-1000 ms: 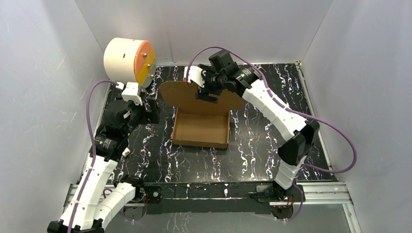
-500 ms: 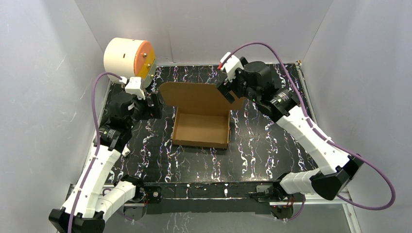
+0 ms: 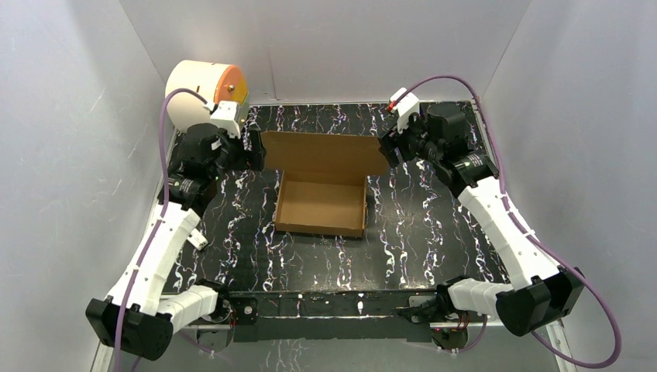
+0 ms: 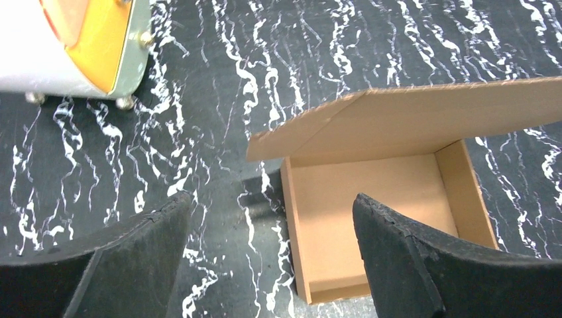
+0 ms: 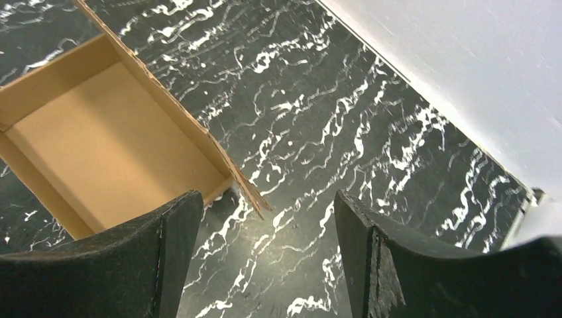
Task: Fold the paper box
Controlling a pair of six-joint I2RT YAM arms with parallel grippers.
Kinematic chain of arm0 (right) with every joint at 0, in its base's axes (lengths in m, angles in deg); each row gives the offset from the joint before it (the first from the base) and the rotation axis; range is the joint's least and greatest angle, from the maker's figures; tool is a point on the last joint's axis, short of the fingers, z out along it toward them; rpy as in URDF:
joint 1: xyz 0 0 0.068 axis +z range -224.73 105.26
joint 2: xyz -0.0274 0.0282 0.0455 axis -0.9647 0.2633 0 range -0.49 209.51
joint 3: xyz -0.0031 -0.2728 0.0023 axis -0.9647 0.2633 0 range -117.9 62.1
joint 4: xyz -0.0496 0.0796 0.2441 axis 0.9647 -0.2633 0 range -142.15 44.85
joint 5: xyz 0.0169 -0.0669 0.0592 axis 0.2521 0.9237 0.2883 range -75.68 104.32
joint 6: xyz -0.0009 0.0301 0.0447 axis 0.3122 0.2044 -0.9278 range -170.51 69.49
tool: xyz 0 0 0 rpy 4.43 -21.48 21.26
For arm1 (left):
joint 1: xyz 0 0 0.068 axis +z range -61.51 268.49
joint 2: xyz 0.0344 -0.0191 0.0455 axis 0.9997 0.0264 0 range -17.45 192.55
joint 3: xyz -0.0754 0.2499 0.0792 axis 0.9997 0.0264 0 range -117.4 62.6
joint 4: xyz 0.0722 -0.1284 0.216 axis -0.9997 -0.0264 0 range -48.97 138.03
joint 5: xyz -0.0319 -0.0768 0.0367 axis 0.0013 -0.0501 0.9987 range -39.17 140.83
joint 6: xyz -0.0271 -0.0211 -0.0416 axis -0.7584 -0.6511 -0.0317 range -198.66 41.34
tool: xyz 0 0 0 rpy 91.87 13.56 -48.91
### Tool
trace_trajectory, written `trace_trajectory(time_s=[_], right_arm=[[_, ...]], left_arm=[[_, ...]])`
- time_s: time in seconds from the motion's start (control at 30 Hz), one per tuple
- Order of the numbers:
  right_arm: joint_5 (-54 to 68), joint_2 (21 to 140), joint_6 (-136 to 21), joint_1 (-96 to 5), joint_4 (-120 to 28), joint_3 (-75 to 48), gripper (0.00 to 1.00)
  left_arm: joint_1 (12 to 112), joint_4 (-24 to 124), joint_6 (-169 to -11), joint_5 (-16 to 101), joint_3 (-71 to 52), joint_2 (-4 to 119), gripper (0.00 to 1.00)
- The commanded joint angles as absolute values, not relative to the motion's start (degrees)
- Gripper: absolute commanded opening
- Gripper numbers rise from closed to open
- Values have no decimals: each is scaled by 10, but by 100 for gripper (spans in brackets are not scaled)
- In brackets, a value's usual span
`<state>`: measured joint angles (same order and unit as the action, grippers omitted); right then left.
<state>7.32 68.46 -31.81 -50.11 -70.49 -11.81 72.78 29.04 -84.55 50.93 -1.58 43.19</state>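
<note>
The paper box [image 3: 321, 208] is a shallow brown cardboard tray in the middle of the table, with its lid flap [image 3: 325, 153] standing up along the far side. My left gripper [image 3: 253, 159] hovers at the lid's left end, open and holding nothing. In the left wrist view the box [image 4: 378, 218] and its leaning lid [image 4: 424, 119] lie beyond the left gripper [image 4: 273, 199]. My right gripper [image 3: 385, 147] is at the lid's right end, also open. In the right wrist view the lid's corner [image 5: 252, 195] sits between the spread fingers [image 5: 159, 252], apart from both, beside the box [image 5: 112, 146].
A cream cylinder with an orange face [image 3: 203, 94] stands at the back left corner, just behind the left gripper; it also shows in the left wrist view [image 4: 73, 40]. White walls close in the black marbled table [image 3: 418, 232] on three sides.
The right arm has swung from over the lid's middle out to its right end. The left gripper has moved back toward the lid's left end. The lid now stands straighter.
</note>
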Motion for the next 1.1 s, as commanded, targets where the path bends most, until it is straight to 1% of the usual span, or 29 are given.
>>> trace_trajectory(time_s=[0.0,0.1,0.2,0.23,0.37,0.43,0.53,0.6,0.7,0.77,0.8,0.87,0.9,1.07], right_arm=[[-44,689,-313,-528,-636,-95,80],[-67,693,-316,-534,-626,-90,78],[-78,706,-312,-536,-636,-98,71],[-78,708,-312,-536,-635,-97,69],[-98,711,-319,-536,-626,-93,65],[-109,715,-321,-536,-628,-94,60],[-110,718,-325,-536,-629,-92,51],[-115,717,-326,-536,-628,-90,48],[-114,714,-330,-536,-627,-86,42],[-109,711,-333,-536,-628,-85,37],[-105,711,-336,-536,-629,-85,35],[-85,711,-348,-536,-635,-88,27],[-78,711,-351,-536,-638,-90,24],[-38,699,-395,-535,-629,-83,14]], left_arm=[[739,316,-814,434,-61,465,86],[757,313,-812,399,-76,492,85],[771,319,-810,355,-83,505,85],[773,319,-809,343,-87,510,83],[774,319,-810,326,-96,531,76],[774,318,-808,326,-98,541,74],[774,324,-805,318,-99,549,72],[774,335,-802,308,-99,554,69],[774,329,-799,291,-111,568,62],[774,326,-801,282,-112,571,52],[774,325,-803,278,-111,570,46],[774,316,-818,276,-113,566,35],[774,313,-832,278,-112,561,31],[770,311,-906,304,-82,524,25]])
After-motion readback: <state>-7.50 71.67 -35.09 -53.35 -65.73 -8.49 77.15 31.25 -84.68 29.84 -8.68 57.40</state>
